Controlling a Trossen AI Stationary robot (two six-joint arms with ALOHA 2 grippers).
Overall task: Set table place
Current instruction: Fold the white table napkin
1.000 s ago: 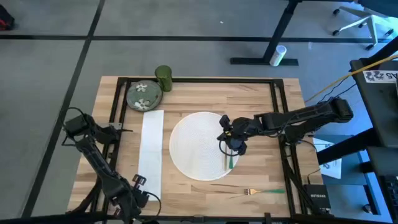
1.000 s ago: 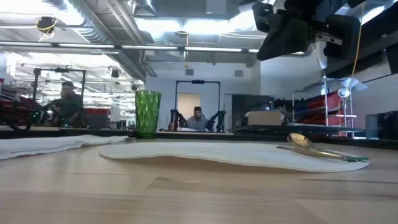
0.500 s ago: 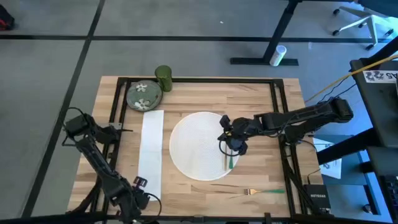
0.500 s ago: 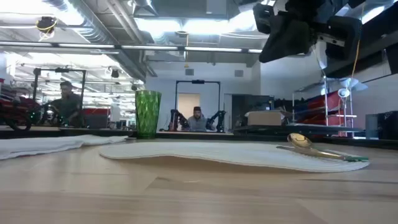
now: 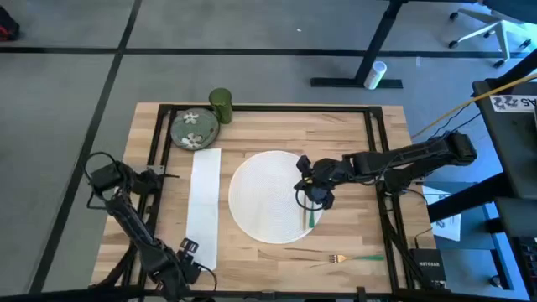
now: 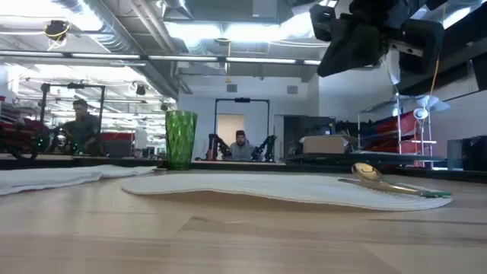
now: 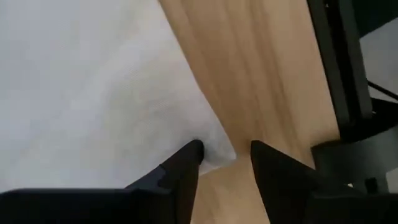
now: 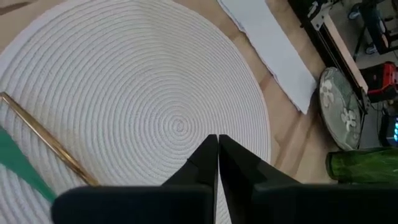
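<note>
- room: open workshop with grey floor and ceiling ducts; in the low view a person (image 6: 240,144) sits at a far bench, another figure at far left; a white bottle (image 5: 375,75) lies on the floor beyond the table
- surface: the table (image 5: 336,134), light wood planks with black rails, carries every item; a bare strip remains at its far edge
- done, by judgement: round woven placemat (image 5: 268,195) set centrally; white napkin (image 5: 203,201) laid flat just left of it; spoon (image 5: 309,211) with green handle lies on the mat's right edge
- left, by judgement: fork (image 5: 348,259) lies near the front right edge, apart from the mat; floral plate (image 5: 194,129) and green glass (image 5: 221,106) sit together at the far left corner, not yet at the place
- right gripper (image 5: 313,198) hangs above the mat's right part beside the spoon, fingers pressed together, empty
- left gripper (image 7: 225,157) is low at the napkin's corner, fingers parted, holding nothing
</note>
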